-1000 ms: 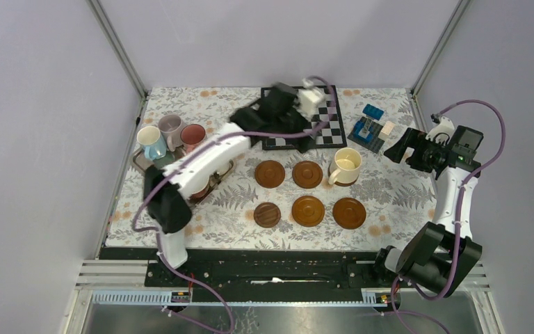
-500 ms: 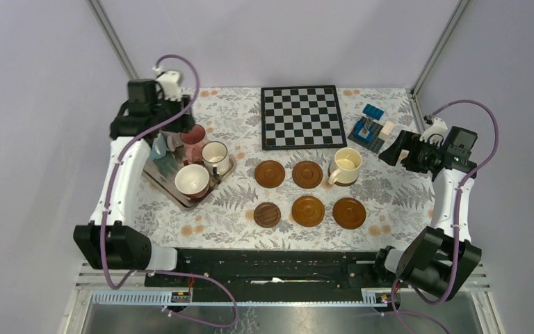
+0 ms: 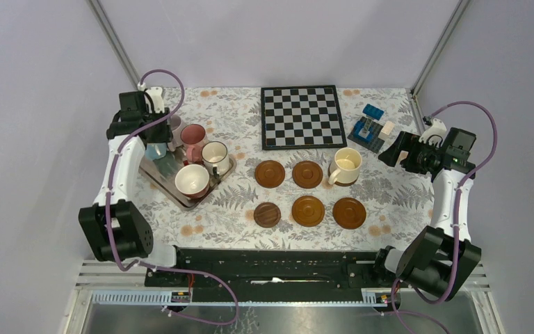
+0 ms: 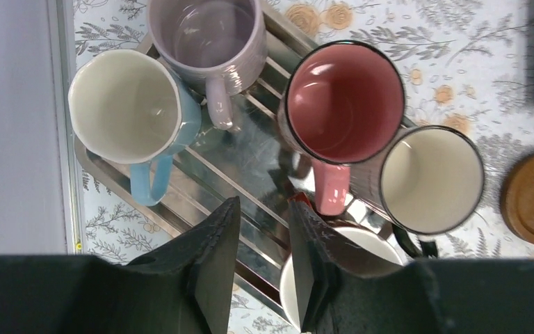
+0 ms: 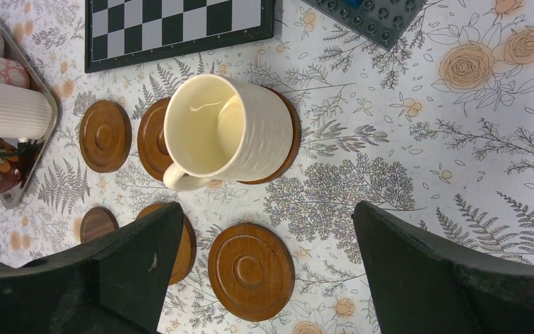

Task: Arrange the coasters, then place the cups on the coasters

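Observation:
On the metal tray [image 4: 245, 154] stand a light blue cup [image 4: 126, 106], a lilac cup [image 4: 208, 31], a pink cup [image 4: 344, 101], a dark-sided cream cup [image 4: 431, 179] and a white cup [image 3: 192, 179]. My left gripper [image 4: 264, 217] hovers over the tray between the blue and pink handles, its jaws a narrow gap apart with nothing between them. A cream-yellow cup [image 3: 346, 163] sits on one coaster [image 5: 286, 132]. Other coasters [image 3: 270, 173] [image 3: 307, 174] [image 3: 308, 210] [image 3: 349, 213] and a darker coaster [image 3: 267, 214] lie bare. My right gripper [image 5: 268, 209] is wide open above the table.
A chessboard [image 3: 300, 117] lies at the back centre, with a blue block toy [image 3: 370, 131] to its right. The tray [image 3: 160, 179] sits angled at the left, near the left wall and its frame post.
My left arm has swung from over the chessboard to the left, above the tray of cups, and its jaws have narrowed. The right arm has hardly moved.

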